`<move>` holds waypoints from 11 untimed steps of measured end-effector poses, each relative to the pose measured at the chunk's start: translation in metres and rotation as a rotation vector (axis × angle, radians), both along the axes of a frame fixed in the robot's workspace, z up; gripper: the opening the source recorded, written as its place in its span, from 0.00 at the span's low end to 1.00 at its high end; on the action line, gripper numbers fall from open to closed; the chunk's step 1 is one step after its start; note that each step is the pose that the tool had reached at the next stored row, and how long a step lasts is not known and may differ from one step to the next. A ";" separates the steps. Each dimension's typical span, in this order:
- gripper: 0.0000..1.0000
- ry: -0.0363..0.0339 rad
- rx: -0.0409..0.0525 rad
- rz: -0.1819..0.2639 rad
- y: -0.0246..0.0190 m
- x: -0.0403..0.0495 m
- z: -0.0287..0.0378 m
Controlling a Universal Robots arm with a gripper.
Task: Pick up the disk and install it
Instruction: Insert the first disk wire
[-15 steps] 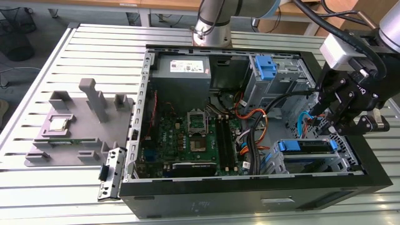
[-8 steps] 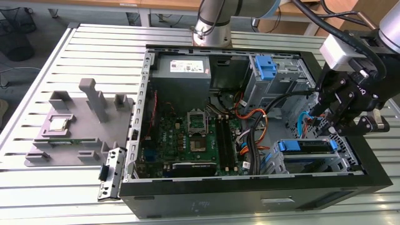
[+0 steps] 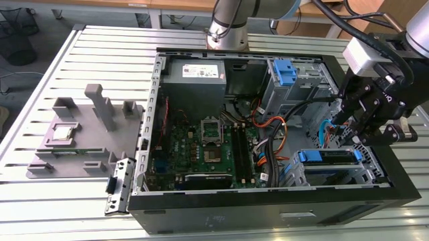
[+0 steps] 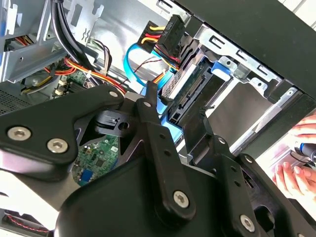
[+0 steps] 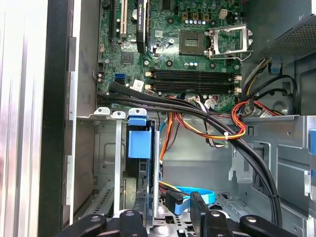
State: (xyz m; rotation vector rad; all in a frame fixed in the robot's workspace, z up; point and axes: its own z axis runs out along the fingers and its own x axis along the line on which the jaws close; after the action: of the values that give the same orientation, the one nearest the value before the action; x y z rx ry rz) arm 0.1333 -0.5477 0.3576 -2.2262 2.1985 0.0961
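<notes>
One disk [image 3: 326, 156] sits in the drive cage [image 3: 375, 173], lower right of the exterior view, long axis across the frame, just below-left of the claw [image 3: 372, 133]; fingers [image 5: 200, 212] spread, gripping nothing.
</notes>
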 end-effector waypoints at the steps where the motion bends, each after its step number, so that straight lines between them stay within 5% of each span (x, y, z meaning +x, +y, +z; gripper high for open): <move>1: 0.48 0.0000 0.0000 0.000 0.0000 0.0000 0.0000; 10: 0.39 0.0000 0.0001 0.000 0.0000 0.0000 -0.0002; 11: 0.32 0.0000 0.0000 0.000 0.0000 0.0000 -0.0003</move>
State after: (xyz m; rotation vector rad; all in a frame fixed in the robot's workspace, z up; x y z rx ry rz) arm 0.1333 -0.5477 0.3573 -2.2261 2.1985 0.0961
